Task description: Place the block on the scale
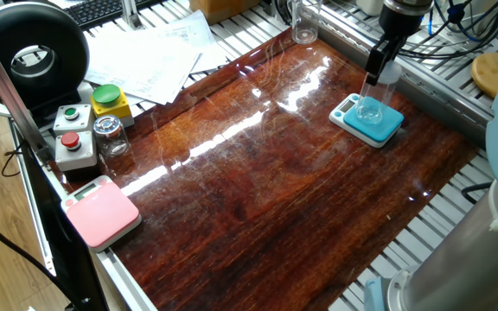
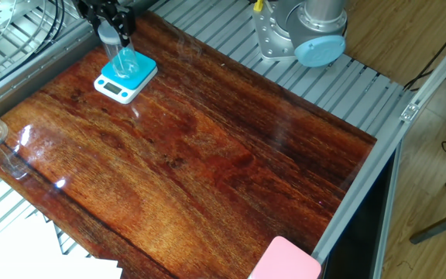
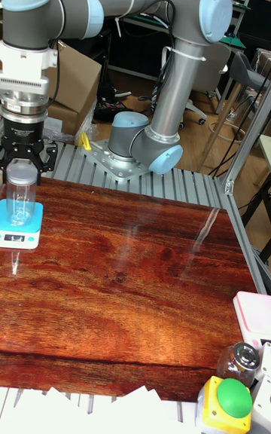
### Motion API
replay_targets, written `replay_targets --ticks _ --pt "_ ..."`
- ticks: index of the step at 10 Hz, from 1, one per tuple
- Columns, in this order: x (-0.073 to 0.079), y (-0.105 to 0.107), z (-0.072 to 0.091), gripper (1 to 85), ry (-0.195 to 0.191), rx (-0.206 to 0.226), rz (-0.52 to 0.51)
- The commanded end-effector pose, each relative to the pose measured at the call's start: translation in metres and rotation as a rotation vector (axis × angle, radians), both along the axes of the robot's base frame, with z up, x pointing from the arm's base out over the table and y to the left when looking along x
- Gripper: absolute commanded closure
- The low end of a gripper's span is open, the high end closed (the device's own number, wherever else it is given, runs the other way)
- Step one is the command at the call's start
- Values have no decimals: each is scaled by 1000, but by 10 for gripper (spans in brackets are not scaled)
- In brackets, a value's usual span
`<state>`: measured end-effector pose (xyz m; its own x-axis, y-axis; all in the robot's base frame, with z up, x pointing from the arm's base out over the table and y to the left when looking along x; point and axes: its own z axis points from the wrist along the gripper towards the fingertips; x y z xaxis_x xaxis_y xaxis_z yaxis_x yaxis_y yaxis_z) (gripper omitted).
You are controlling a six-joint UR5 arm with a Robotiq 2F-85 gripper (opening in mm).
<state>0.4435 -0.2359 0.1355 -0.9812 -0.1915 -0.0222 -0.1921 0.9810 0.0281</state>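
Note:
The block [image 1: 372,104], a clear plastic cylinder jar with a frosted top, stands upright on the teal scale [image 1: 386,131] at the far right of the wooden table. My gripper [image 1: 380,72] comes straight down over it, and its dark fingers hold the jar's top from both sides. The other fixed view has the block [image 2: 125,62] on the scale [image 2: 113,87] at the top left, under the gripper [image 2: 114,34]. In the tall fixed view the gripper [image 3: 22,166] clasps the block [image 3: 21,204], whose base rests on the scale [image 3: 22,236].
A pink scale [image 1: 100,212] lies at the near-left corner. Beside it are a small glass jar with a metal lid [image 1: 111,136], a button box [image 1: 74,138] and a yellow box with a green button [image 1: 109,101]. Papers [image 1: 154,52] and a clear glass [image 1: 304,22] sit at the back. The arm's base [image 2: 300,31] stands past the table's edge.

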Motion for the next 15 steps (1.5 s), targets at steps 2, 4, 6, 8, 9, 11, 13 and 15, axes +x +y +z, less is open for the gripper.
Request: replay_targets --ticks 2,4,6,8,9,11,13,15 --pt "1 2 1 313 -6 13 11" --pt "2 2 1 283 -11 14 25" --pt "2 2 0 263 -13 19 30" --pt "2 2 0 253 -13 19 36" --pt "1 2 0 247 -10 19 39" --pt "2 2 -1 233 -12 20 45" --pt "3 1 -1 220 -14 18 54" --pt "3 2 -1 200 -16 20 59"
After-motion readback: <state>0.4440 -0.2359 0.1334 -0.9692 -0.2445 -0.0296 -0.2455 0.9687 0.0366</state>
